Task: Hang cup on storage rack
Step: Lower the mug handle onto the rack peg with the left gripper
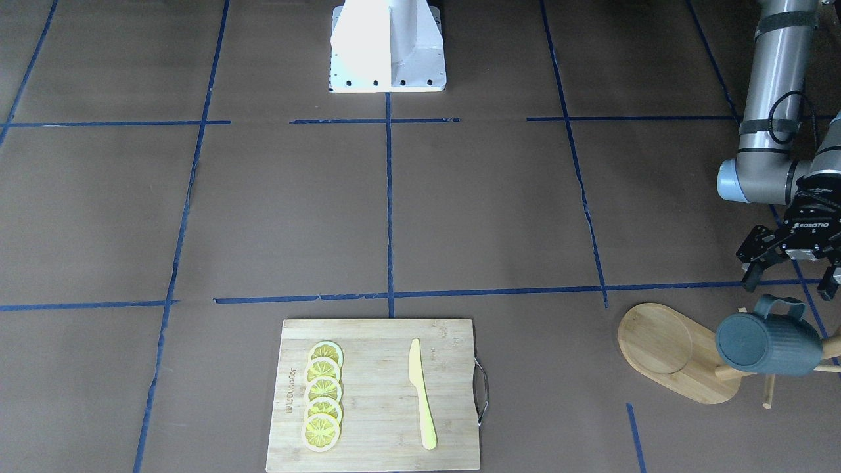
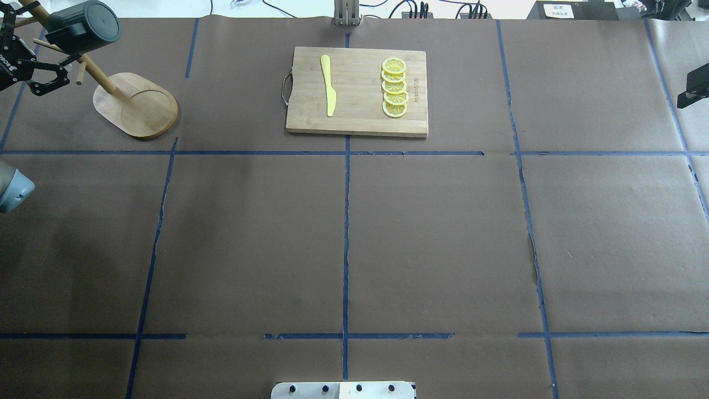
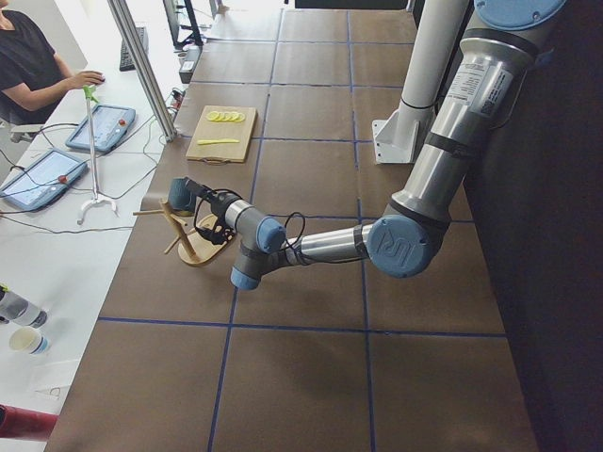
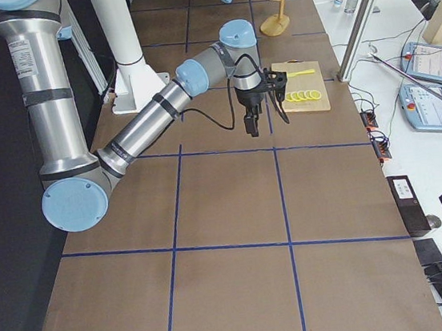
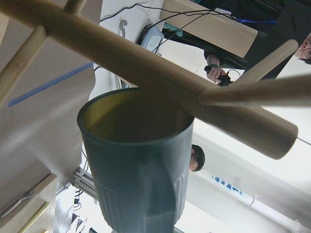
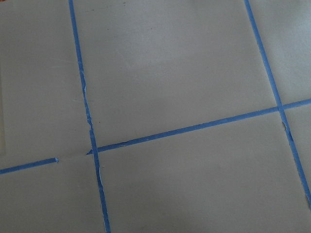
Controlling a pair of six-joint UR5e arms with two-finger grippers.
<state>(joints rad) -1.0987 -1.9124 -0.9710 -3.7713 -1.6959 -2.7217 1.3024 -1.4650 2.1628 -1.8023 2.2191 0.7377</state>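
The dark blue-grey ribbed cup (image 1: 765, 343) hangs sideways on a peg of the light wooden storage rack (image 1: 657, 341), at the table's far left corner in the overhead view (image 2: 83, 25). Its handle points toward the robot. My left gripper (image 1: 792, 282) is open and empty, a short way on the robot's side of the handle and not touching it. The left wrist view looks up at the cup (image 5: 141, 174) and its yellow inside, under the rack's post (image 5: 146, 68). My right gripper (image 4: 267, 111) hangs above the table; it is open.
A rectangular cutting board (image 1: 381, 341) lies at the far middle of the table, with a yellow knife (image 1: 420, 394) and several lemon slices (image 1: 322, 404) on it. The white robot base (image 1: 387, 46) stands at the near edge. A person sits beyond the table's far side.
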